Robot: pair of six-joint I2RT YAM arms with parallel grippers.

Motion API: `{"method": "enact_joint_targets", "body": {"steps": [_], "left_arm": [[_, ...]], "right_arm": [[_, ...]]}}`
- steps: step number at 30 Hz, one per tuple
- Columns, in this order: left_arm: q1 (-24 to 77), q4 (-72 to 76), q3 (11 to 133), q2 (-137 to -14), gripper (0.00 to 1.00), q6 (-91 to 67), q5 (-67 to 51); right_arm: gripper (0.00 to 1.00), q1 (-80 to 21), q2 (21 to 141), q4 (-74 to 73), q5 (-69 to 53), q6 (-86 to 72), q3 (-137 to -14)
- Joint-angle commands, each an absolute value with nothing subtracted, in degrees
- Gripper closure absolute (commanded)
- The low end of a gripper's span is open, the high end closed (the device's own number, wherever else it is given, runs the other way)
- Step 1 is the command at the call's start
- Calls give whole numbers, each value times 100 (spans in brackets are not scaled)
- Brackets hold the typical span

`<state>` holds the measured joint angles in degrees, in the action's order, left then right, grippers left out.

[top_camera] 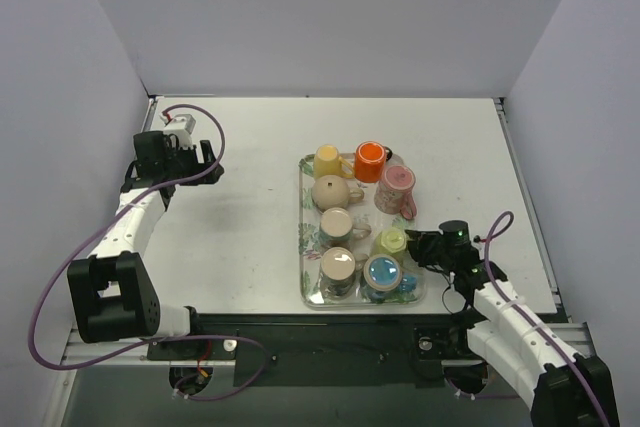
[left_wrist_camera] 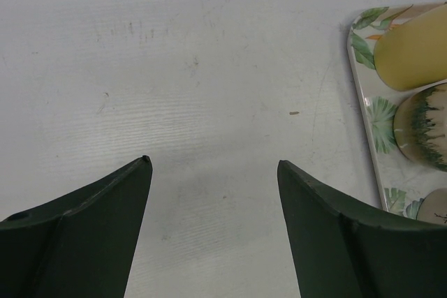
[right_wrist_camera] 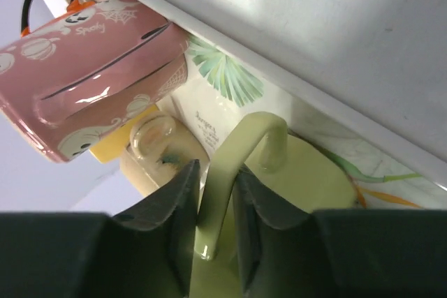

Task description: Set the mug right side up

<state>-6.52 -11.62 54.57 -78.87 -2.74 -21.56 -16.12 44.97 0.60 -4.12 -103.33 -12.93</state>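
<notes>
A light green mug (top_camera: 390, 241) stands in the flowered tray (top_camera: 302, 237) near its right rim, with no opening showing from above. My right gripper (top_camera: 420, 245) is at the mug's right side. In the right wrist view the gripper (right_wrist_camera: 215, 179) is shut on the mug's curved handle (right_wrist_camera: 241, 148), with the mug body (right_wrist_camera: 311, 172) behind it. My left gripper (top_camera: 212, 169) is far to the left of the tray. In the left wrist view it (left_wrist_camera: 213, 162) is open and empty above bare table.
The tray holds several other mugs: a pink one (top_camera: 396, 187) upside down, an orange one (top_camera: 370, 160), a yellow one (top_camera: 327, 160), a cream one (top_camera: 331, 190) and a blue-filled one (top_camera: 381, 272). The pink mug (right_wrist_camera: 91, 68) stands close to the green one.
</notes>
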Motion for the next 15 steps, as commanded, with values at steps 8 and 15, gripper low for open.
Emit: {"method": "enact_joint_targets", "body": {"steps": [8,15], "left_arm": [[-598,-1283,5809,-7937,17,-71,-2373],[-405,-1468,6029,-7963,17,149,-2443]], "right_arm": [[100,-1635,3709,-1186,474,-9389,-1853],[100,-1652,3972,-765,404,-7361,-2460]]}}
